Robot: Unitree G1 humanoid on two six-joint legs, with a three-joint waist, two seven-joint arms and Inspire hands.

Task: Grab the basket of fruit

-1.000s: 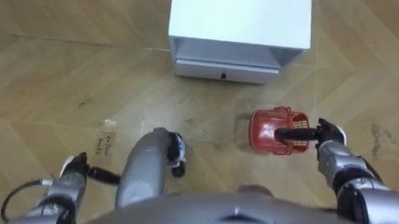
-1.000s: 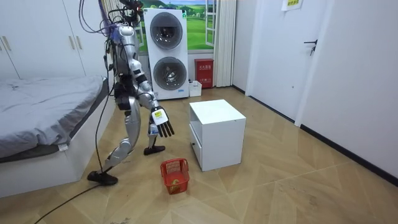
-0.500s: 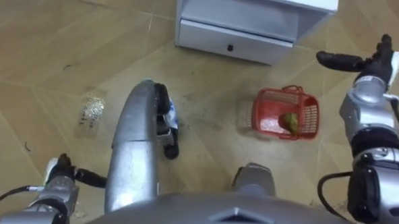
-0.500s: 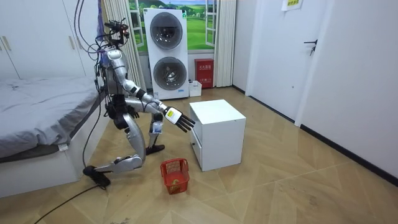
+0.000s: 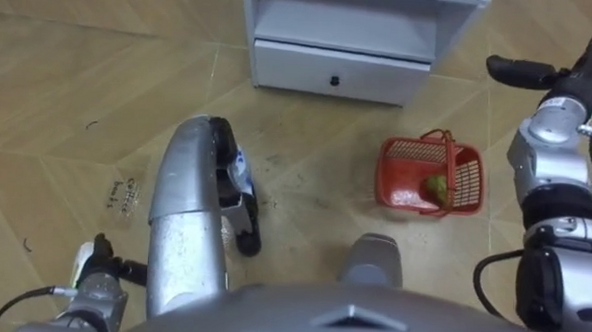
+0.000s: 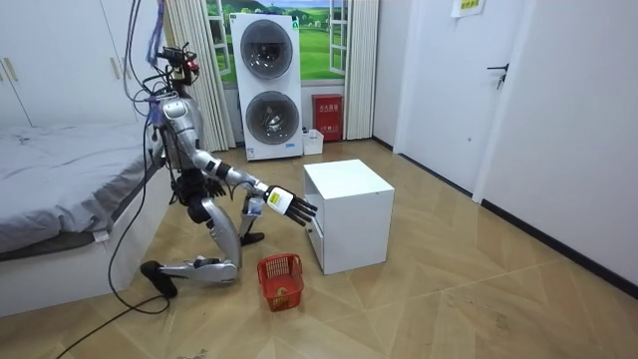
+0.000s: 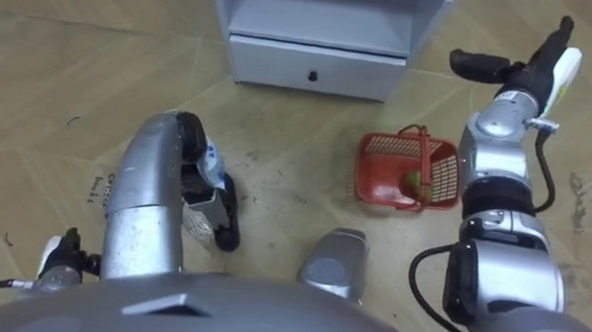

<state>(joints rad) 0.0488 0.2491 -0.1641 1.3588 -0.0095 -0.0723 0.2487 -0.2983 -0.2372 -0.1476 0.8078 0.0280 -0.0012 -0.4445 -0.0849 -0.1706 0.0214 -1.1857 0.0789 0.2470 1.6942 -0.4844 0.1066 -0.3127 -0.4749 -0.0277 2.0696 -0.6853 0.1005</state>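
The red fruit basket (image 5: 406,171) stands on the wooden floor in front of a white cabinet (image 5: 353,43), its handle up and a greenish fruit (image 5: 436,185) inside. My right hand (image 5: 563,81) is held out in the air beyond and to the right of the basket, open with fingers straight, touching nothing. In the room view I kneel on one knee beside the basket (image 6: 280,280), with the right hand (image 6: 284,204) stretched above it towards the cabinet (image 6: 349,214). My left hand (image 5: 98,267) hangs low at the left, away from the basket.
The cabinet's drawer front (image 5: 338,71) faces me, shut. A bed (image 6: 60,189) lies behind me at the room view's left. Two stacked washing machines (image 6: 267,85) and a red box (image 6: 327,117) stand at the far wall.
I have sunk from standing into a kneel. My right hand has gone from over the basket to beyond and to the right of it. The eye views shifted with my head.
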